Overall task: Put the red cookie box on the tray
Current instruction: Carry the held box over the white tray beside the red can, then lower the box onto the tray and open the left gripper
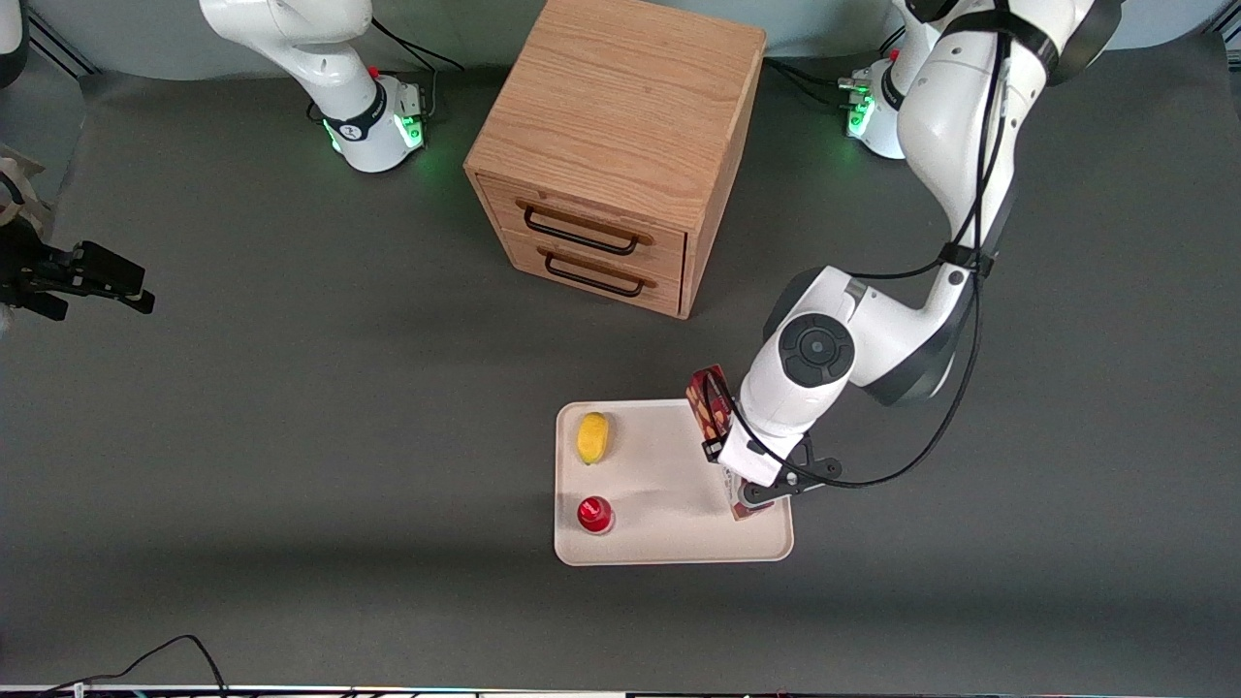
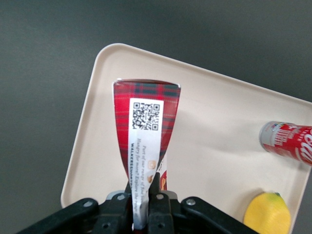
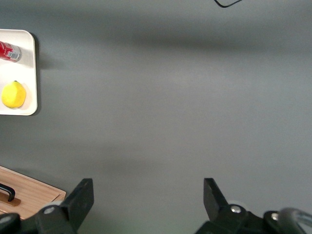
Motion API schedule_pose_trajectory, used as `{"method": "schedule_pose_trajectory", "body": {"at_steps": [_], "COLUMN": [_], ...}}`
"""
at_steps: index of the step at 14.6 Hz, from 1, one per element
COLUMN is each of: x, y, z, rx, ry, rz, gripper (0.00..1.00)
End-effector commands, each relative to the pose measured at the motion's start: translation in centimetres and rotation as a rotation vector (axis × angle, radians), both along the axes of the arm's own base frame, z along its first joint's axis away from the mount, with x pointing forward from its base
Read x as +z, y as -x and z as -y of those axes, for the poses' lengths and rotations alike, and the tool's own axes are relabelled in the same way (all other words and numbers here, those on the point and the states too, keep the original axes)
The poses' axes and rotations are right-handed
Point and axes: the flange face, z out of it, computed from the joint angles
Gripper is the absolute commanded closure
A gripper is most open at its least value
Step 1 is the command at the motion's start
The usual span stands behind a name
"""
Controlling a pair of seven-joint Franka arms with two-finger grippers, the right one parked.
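The red cookie box point(image 2: 145, 146) sits clamped between my fingers point(image 2: 163, 207), which press on its two broad faces near the middle of its length, so it sticks out on both sides of my gripper point(image 2: 144, 214) with the narrow edge, a tartan strip with a white label and a square code, facing my wrist camera. From the front, the box point(image 1: 709, 402) hangs over the tray point(image 1: 669, 485) along the tray's short side toward my working arm's end of the table; one end pokes out past my wrist near the tray's corner that lies farther from the front camera, and the other end shows just under my gripper point(image 1: 747, 499), nearer that camera. I cannot tell whether the box touches the tray floor or hangs just above it. Past one end of the box the cream rim point(image 2: 105, 58) curves round a corner onto the dark grey table point(image 2: 44, 97). Well apart from my fingers, toward the parked arm's end of the tray, lie a lemon point(image 1: 592, 437) and a small red can point(image 1: 594, 514); the lemon is farther from the front camera than the can. A wooden drawer cabinet point(image 1: 620, 145) with two black handles stands on the table farther from the front camera than the tray.
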Motion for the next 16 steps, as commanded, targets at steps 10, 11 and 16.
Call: {"method": "schedule_pose_trajectory", "body": {"at_steps": [10, 11, 16], "x": [-5.4, -4.5, 3.7], "y": [0.6, 0.2, -1.1], "z": [-2.0, -1.9, -1.4], "rx": [0.03, 0.032, 0.063], "ry": [-0.008, -0.018, -0.072], "rz": [0.046, 0.035, -0.065], "gripper": [0.0, 0.0, 0.0]}}
